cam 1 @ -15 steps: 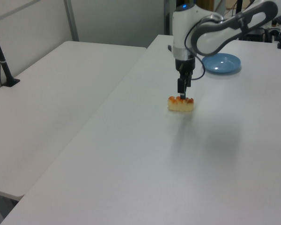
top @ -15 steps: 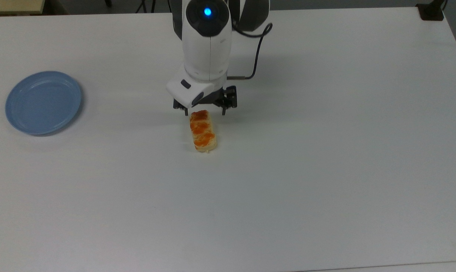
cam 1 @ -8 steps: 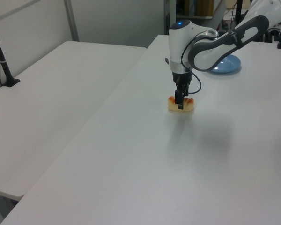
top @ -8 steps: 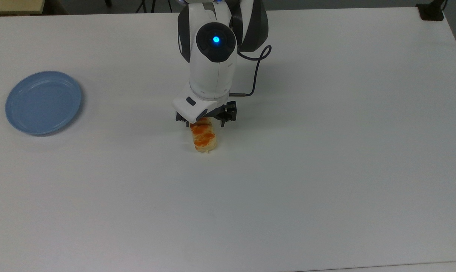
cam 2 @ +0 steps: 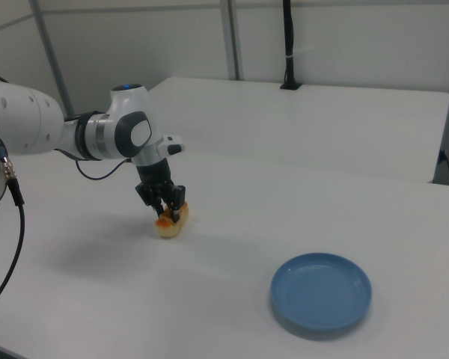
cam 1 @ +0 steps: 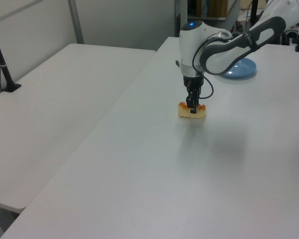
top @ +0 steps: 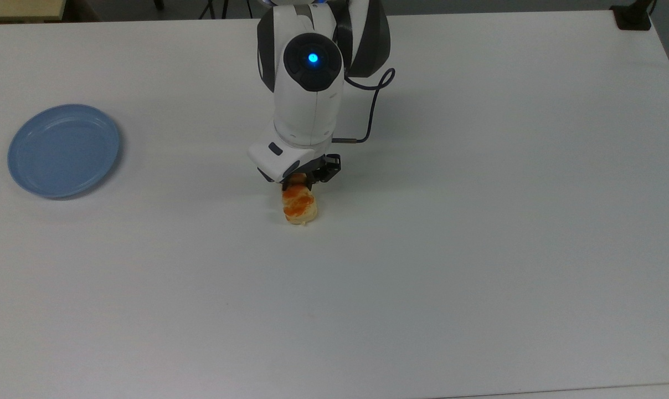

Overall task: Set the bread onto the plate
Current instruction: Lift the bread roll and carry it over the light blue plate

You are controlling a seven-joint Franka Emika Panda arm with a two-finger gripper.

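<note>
The bread (top: 299, 208) is an oblong pale-yellow bun with orange-red glaze, lying on the white table near the middle of the top view. My gripper (top: 301, 177) has come straight down over its middle, and the fingers are pressed against both sides of the bun. The bread (cam 1: 193, 112) (cam 2: 168, 224) rests on the tabletop, with the gripper (cam 1: 192, 108) (cam 2: 172, 209) shut on it. The light-blue round plate (top: 63, 149) sits empty at the top view's far left, well apart from the bread. The plate (cam 1: 237, 67) (cam 2: 320, 292) is also seen beyond the arm.
A black cable (top: 373, 105) loops off the wrist. A black clamp base (top: 633, 16) sits at the table's far right corner in the top view. A second white table (cam 1: 65, 99) with a black post (cam 1: 2, 64) adjoins on the left view's left.
The gripper moved forward and down over the bread's middle, then its fingers closed in from a wide spread onto the bun. Bread and plate have stayed in place.
</note>
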